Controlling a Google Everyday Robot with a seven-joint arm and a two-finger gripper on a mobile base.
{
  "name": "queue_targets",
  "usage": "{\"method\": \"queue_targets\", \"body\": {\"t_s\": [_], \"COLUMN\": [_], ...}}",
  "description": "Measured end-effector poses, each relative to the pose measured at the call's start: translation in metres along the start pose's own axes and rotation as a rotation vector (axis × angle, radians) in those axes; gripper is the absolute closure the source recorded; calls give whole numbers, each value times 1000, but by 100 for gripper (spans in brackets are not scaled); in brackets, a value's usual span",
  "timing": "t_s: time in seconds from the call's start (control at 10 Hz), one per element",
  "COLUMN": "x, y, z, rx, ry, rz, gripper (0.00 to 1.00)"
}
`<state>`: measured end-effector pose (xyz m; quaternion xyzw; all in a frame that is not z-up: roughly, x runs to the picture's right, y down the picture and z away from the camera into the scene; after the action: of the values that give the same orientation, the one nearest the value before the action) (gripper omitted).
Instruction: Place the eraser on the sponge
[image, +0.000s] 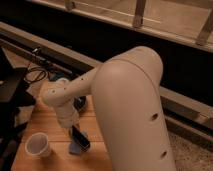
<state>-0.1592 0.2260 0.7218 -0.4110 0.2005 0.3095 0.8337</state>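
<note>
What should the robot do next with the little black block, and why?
Probably lower the gripper a touch so the small black rectangular eraser settles on the soft light blue sponge. The eraser already hangs slanted from the gripper right over the sponge, so only that last bit seems left.

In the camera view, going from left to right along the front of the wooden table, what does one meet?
White cup → gripper, low over the table → eraser, overlapping the sponge in this view → the arm's big white housing.
</note>
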Motion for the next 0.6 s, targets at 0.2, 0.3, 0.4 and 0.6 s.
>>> {"method": "queue_targets", "body": {"t_s": [0.2, 0.3, 0.4, 0.6], "x": [-9, -8, -9, -10], "y": [4, 1, 3, 2], "z": [8, 9, 9, 10], "rx": [-30, -39, -40, -42], "ry": [-41, -61, -74, -96], "rz": [-18, -21, -28, -35], "gripper": [90, 90, 90, 84]}}
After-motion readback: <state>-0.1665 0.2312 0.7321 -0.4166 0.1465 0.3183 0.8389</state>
